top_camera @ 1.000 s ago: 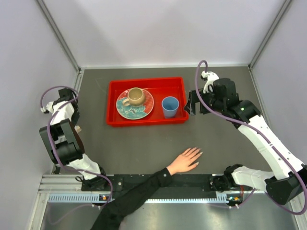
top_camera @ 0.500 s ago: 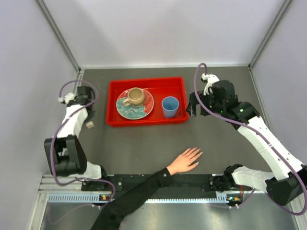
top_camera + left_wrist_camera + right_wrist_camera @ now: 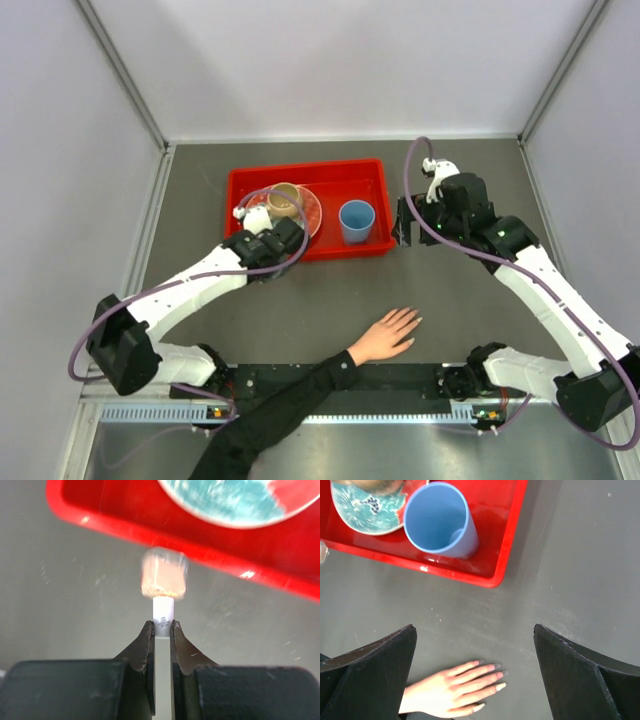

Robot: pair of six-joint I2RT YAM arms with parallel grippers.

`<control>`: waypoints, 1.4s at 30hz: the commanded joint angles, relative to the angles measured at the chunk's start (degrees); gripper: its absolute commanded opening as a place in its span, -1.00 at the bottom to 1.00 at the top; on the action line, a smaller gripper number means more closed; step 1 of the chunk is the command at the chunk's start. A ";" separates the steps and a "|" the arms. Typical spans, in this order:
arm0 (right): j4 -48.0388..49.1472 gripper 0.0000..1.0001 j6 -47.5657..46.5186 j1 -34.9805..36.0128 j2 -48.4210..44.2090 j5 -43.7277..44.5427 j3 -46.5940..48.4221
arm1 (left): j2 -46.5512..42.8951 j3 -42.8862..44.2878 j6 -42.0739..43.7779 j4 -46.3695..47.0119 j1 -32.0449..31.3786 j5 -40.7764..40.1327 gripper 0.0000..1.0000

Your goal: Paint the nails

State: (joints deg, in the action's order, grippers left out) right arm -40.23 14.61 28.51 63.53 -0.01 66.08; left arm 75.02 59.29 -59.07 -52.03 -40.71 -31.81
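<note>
A light-skinned hand (image 3: 385,336) in a black sleeve lies flat at the near edge, fingers spread. Its nails (image 3: 498,672) are long, some greyish and some pale. My left gripper (image 3: 161,624) is shut on the white cap (image 3: 163,611) of a small polish bottle (image 3: 164,573) with peach contents, blurred, just in front of the red tray's front wall. From above, the left gripper (image 3: 284,240) hovers at that wall, left of and beyond the hand. My right gripper (image 3: 474,628) is open and holds nothing, high over the table beyond the fingertips; from above, the right gripper (image 3: 405,220) sits right of the tray.
The red tray (image 3: 305,252) holds a patterned plate (image 3: 308,208) with a tan mug (image 3: 284,199) on it and a blue cup (image 3: 355,220). Grey walls close in on three sides. The arm bases and a metal rail run along the near edge.
My left arm has swung from the left wall to the tray's front wall, carrying the bottle. The right arm and the hand have hardly moved.
</note>
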 commanded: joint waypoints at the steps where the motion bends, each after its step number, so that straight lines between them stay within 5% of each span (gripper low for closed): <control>1: 0.59 0.98 0.68 0.58 -2.44 1.33 -0.96 | 0.56 3.20 -7.83 -10.38 -5.08 -9.49 -1.00; 7: 0.33 0.98 0.59 0.58 -1.39 0.98 -1.22 | -0.14 9.18 -4.92 -12.31 -8.16 -12.58 -1.00; 14: 0.94 0.97 0.86 0.58 -0.51 0.27 -1.57 | -3.04 5.84 -8.24 -7.91 -8.16 2.42 -1.00; 23: 1.03 0.98 1.56 0.67 -1.30 -1.75 -2.80 | 4.16 10.32 -22.23 -11.26 -8.07 16.95 -1.00; 33: -0.82 0.98 1.82 0.67 -6.22 -0.16 -5.17 | 22.96 22.53 -19.25 -16.61 -8.07 24.87 -1.00; 42: -1.78 0.98 1.74 0.67 -9.65 1.07 -7.28 | 28.16 22.45 -15.64 -12.92 -7.98 30.75 -1.00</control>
State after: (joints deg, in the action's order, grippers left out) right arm -42.26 16.12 28.73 55.42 -0.69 59.53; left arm 101.58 79.68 -75.37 -64.79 -48.75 -4.75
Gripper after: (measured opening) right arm 0.987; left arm 0.122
